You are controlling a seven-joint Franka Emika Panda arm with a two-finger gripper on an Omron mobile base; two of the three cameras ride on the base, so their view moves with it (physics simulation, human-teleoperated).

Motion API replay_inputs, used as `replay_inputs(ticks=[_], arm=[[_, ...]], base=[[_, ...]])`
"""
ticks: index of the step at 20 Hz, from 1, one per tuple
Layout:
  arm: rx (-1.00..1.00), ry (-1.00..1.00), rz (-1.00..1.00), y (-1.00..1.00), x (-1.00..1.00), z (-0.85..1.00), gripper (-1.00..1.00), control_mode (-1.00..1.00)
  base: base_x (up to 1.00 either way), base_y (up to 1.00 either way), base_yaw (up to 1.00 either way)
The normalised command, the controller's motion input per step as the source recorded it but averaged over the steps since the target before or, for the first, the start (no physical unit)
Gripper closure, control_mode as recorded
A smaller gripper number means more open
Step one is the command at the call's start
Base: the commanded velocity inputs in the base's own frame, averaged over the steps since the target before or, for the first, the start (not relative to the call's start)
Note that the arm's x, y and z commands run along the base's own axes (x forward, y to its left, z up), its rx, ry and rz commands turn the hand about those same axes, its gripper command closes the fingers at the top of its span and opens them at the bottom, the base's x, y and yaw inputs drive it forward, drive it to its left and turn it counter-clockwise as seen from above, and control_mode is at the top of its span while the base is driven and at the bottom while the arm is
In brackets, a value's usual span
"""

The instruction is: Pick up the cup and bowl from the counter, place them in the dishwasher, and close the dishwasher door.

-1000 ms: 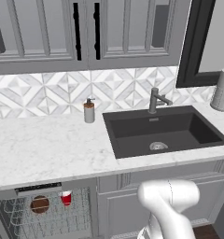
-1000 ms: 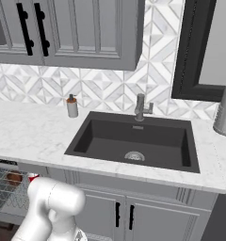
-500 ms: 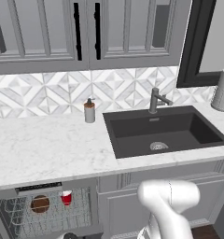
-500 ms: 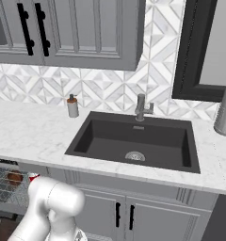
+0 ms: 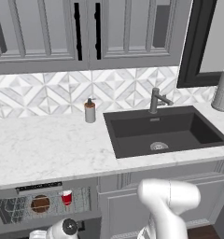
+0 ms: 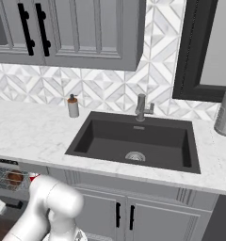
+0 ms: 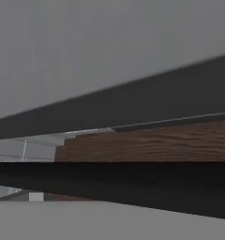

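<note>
The dishwasher (image 5: 39,187) sits under the counter (image 5: 48,144) at lower left, with its black control strip above the wire rack. The brown bowl (image 5: 40,204) and the red cup (image 5: 66,197) stand side by side in that rack; the bowl (image 6: 13,178) also shows at the left edge of the right base view. The dishwasher door (image 5: 39,219) is partly raised, its dark edge covering the rack's lower part. My arm's wrist (image 5: 62,228) is low, just below that edge, and its fingers are hidden. Up close, the hand view shows the door's grey face (image 7: 86,47), with nothing held.
A grey soap dispenser (image 5: 89,111) stands on the counter left of the black sink (image 5: 165,130) and faucet (image 5: 156,100). A grey canister (image 5: 223,89) is at far right. Panelled cabinet doors (image 6: 119,214) sit under the sink. Brown wood floor (image 7: 156,143) lies beyond the door.
The door's edge has risen, covering more of the rack from below. The cup and bowl stay in place, and the jaws stay wide.
</note>
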Motion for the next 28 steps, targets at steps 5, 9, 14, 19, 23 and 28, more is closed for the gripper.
replay_inputs(ticks=[5, 9, 14, 19, 23, 28], arm=[[0.00, -0.07, 0.00, -0.20, 1.00, 0.00, -1.00, -1.00], [0.00, -0.03, 0.00, -0.15, 0.92, -0.02, -1.00, -1.00], [0.00, 0.00, 0.00, -0.19, 0.98, -0.19, -1.00, -1.00], [0.00, 0.00, 0.00, -0.18, 0.81, -0.29, -1.00, -1.00], [0.00, 0.00, 0.00, -0.16, 0.75, -0.27, -1.00, -1.00], [0.00, 0.00, 0.00, 0.00, 0.15, -0.13, -1.00, -1.00]], base=[[0.00, 0.00, 0.00], [0.00, 0.00, 0.00], [0.00, 0.00, 0.00], [0.00, 0.00, 0.00], [0.00, 0.00, 0.00], [0.00, 0.00, 0.00]])
